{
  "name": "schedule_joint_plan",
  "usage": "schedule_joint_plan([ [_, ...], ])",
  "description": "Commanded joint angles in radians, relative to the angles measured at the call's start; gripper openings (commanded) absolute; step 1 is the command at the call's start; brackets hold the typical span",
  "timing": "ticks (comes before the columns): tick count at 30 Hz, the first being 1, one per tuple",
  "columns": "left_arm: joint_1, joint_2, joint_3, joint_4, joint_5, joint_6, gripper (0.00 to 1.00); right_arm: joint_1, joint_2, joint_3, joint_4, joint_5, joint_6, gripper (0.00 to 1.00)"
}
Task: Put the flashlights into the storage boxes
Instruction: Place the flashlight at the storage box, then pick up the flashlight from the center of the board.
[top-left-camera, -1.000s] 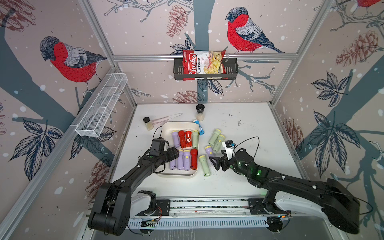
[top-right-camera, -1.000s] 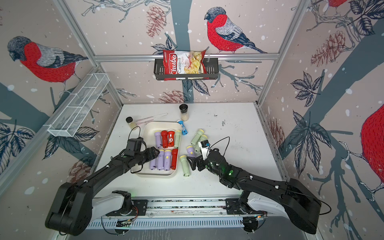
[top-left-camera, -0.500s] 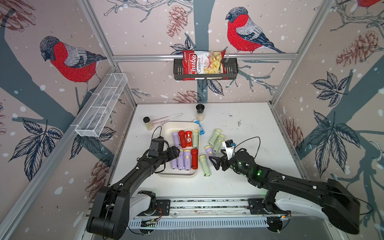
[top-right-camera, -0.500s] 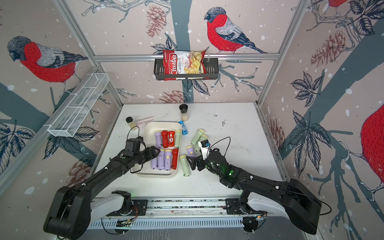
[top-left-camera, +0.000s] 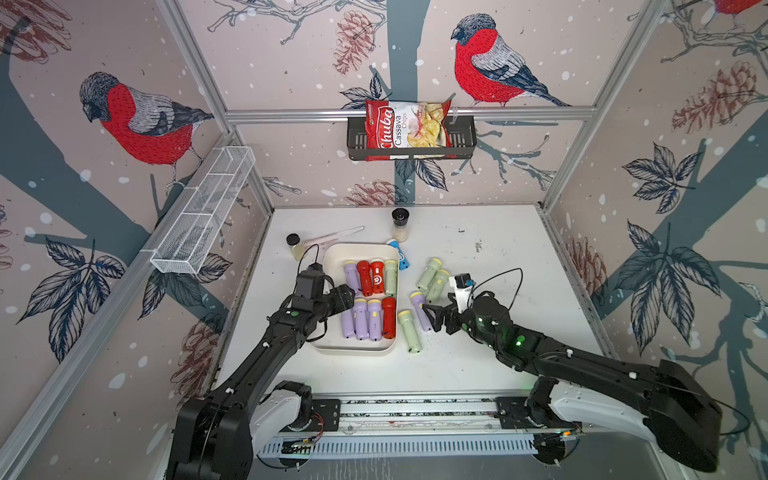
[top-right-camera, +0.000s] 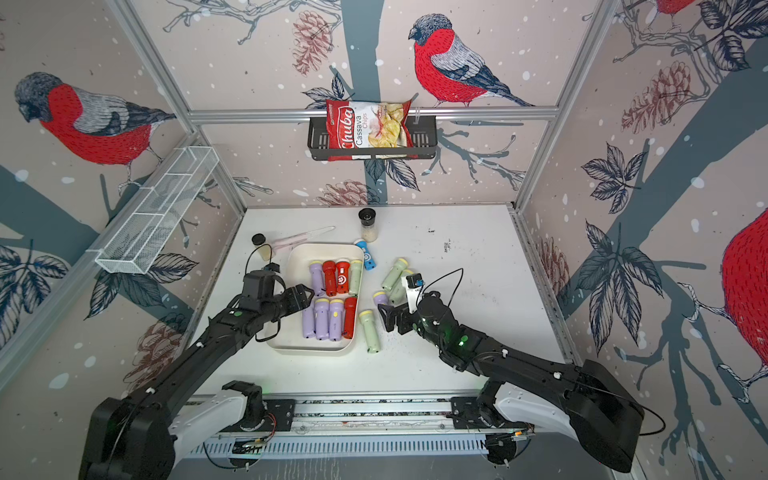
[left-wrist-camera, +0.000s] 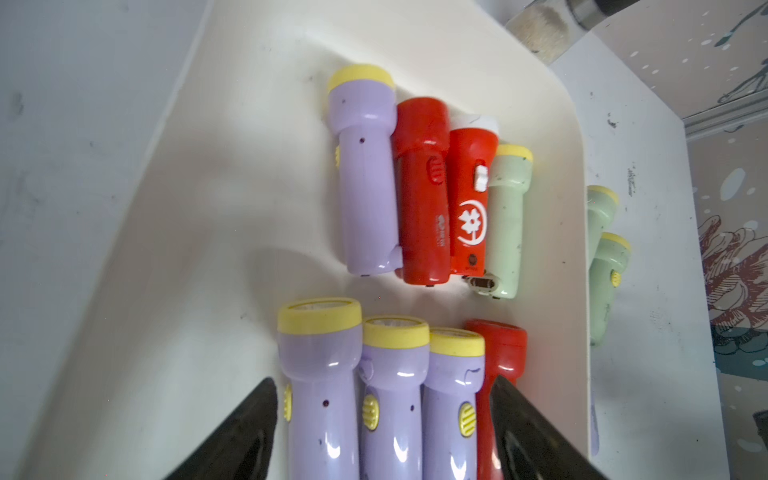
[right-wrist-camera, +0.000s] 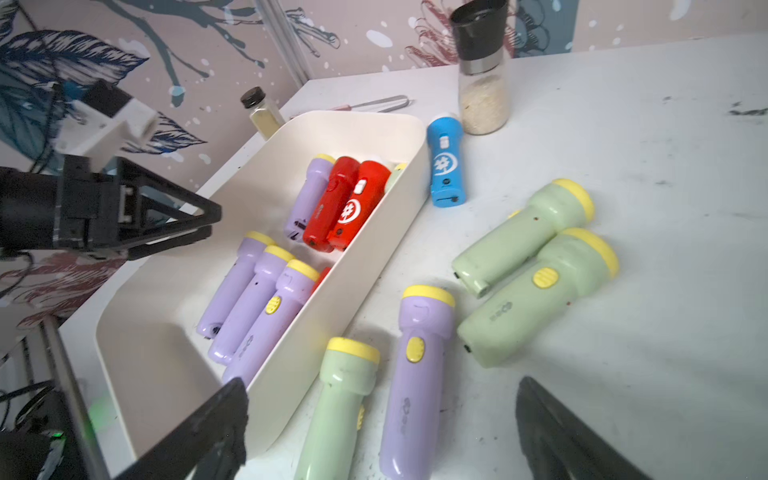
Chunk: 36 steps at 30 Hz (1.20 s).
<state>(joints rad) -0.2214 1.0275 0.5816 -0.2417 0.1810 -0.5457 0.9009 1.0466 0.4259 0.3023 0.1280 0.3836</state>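
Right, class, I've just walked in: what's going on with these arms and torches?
Flashlights are being packed into a cream tray. Eight lie inside in two rows. The left tool hovers open and empty over the near row. The right tool, also open, hangs over a lilac flashlight on the table, where five lie outside the tray, including a blue flashlight.

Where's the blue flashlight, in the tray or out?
Out. The blue flashlight lies on the table, beside the tray, outside its wall.
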Motion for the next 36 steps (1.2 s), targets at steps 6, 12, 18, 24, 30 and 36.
schedule_joint_plan([
  [6, -0.102, -0.006, 0.095, -0.077, -0.053, 0.066, 0.77, -0.120, -0.008, 0.021, -0.065, 0.101, 0.058, 0.99],
  [12, -0.171, 0.037, 0.153, -0.078, -0.061, 0.062, 0.74, -0.267, -0.030, 0.012, -0.095, 0.027, 0.089, 0.99],
  [18, -0.272, 0.135, 0.277, -0.106, -0.113, 0.090, 0.71, -0.415, -0.012, -0.020, -0.077, -0.067, 0.162, 0.99],
  [24, -0.389, 0.292, 0.409, -0.110, -0.155, 0.120, 0.68, -0.482, 0.043, -0.018, -0.054, -0.142, 0.111, 0.99],
  [30, -0.486, 0.494, 0.579, -0.111, -0.162, 0.145, 0.63, -0.512, 0.062, -0.003, -0.104, -0.141, 0.070, 0.99],
  [36, -0.544, 0.752, 0.798, -0.169, -0.100, 0.185, 0.59, -0.552, 0.041, -0.050, -0.084, -0.195, 0.070, 0.99],
])
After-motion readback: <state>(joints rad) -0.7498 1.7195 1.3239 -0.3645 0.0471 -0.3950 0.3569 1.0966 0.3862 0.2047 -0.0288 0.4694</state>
